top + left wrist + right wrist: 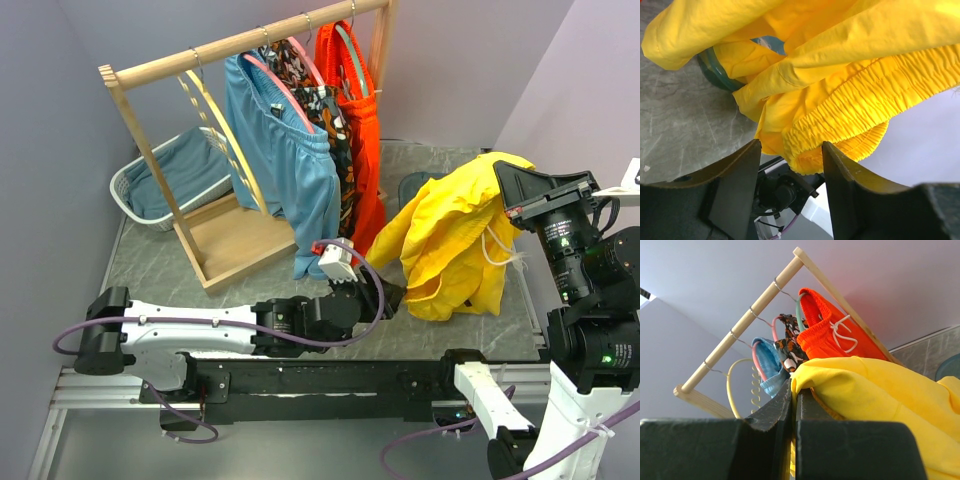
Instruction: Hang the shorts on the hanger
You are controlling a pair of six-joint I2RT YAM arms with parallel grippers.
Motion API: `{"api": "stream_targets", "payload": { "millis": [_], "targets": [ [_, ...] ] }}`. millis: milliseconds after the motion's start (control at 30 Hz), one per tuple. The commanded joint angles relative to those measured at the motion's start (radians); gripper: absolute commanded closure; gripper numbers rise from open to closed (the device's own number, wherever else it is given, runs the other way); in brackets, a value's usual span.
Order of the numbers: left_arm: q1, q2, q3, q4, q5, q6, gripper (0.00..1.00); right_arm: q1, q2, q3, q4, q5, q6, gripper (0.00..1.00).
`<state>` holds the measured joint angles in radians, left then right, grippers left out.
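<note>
The bright yellow shorts [450, 240] hang bunched above the table at the right, and my right gripper [503, 183] is shut on their upper edge. From its wrist, the yellow cloth [875, 400] is pinched between the closed fingers of the right gripper [795, 387]. My left gripper [390, 297] sits low at the shorts' lower left. It is the left gripper [791, 145] that stands open, with a corner of the gathered waistband [840, 120] dipping between its fingertips. The pale wooden hanger [215, 125] hangs bare at the left end of the rail, also visible as the hanger [731, 385].
A wooden rack [240, 40] at the back carries light blue shorts [285, 150], a patterned garment [325, 110] and orange shorts [360, 120] on pink and mint-green hangers. A white basket [125, 195] with bluish cloth stands back left. A dark teal round object [715, 75] lies beneath the yellow shorts.
</note>
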<state>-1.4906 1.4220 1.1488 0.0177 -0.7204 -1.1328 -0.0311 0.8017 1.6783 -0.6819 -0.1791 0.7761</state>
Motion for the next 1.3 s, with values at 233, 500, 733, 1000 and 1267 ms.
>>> {"api": "stream_targets", "payload": {
  "millis": [233,500,733,1000,1267],
  "targets": [
    [0.007,0.038,0.028,0.077,0.053,0.010,0.44,0.003,0.001,0.009,0.064,-0.014,-0.012,1.00],
    [-0.019,0.037,0.009,0.122,0.052,0.074,0.46,0.003,0.004,0.000,0.067,-0.014,-0.011,1.00],
    [-0.025,0.078,0.052,0.082,0.039,0.091,0.46,0.003,0.005,0.006,0.062,-0.013,-0.017,1.00],
    [-0.022,0.118,0.084,0.070,0.022,0.079,0.43,0.002,0.005,-0.009,0.068,-0.023,-0.006,1.00],
    [0.027,0.175,0.146,0.103,0.120,0.094,0.47,0.003,0.004,0.004,0.048,-0.014,-0.017,1.00]
  ]
}}
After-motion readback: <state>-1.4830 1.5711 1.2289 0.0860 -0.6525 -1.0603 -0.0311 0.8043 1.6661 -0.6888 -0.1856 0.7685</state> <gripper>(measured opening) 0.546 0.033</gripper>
